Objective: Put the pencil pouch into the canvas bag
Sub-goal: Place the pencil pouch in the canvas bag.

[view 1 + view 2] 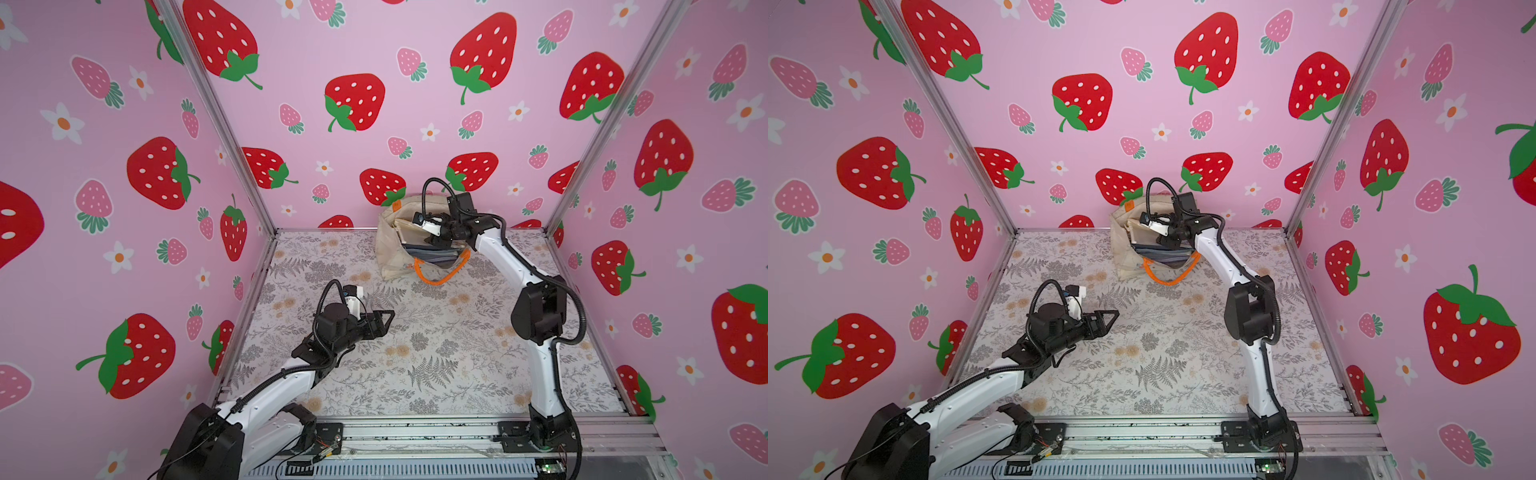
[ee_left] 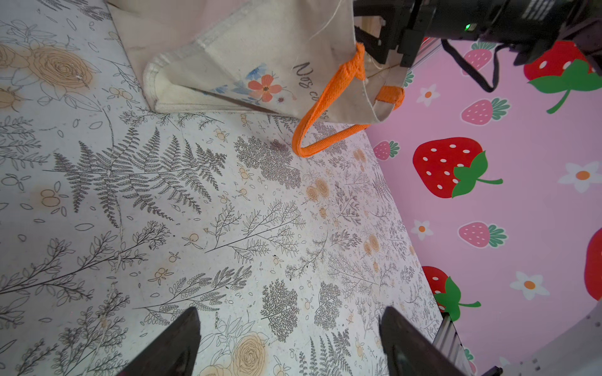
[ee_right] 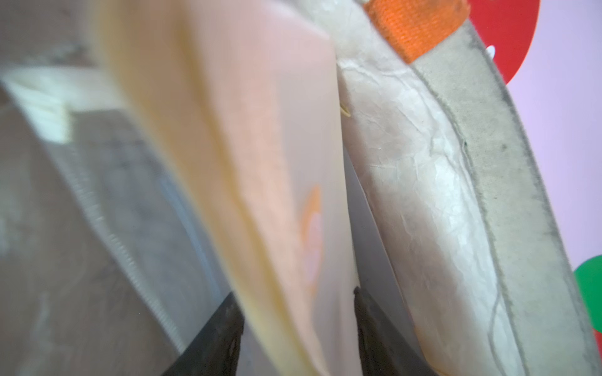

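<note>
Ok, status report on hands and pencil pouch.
Left hand open, empty. Right hand open in canvas bag mouth, pencil pouch between its jaws. Grey items inside, not blocking.

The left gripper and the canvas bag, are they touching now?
Apart. In both top views the left gripper sits over the floral table, with open surface between it and the canvas bag; the left wrist view shows the same gap.

Right wrist view: cream flat fabric pouch (image 3: 260, 195) blurred mid-frame; black right gripper (image 3: 294, 302), fingertips cut by bottom edge.
</note>
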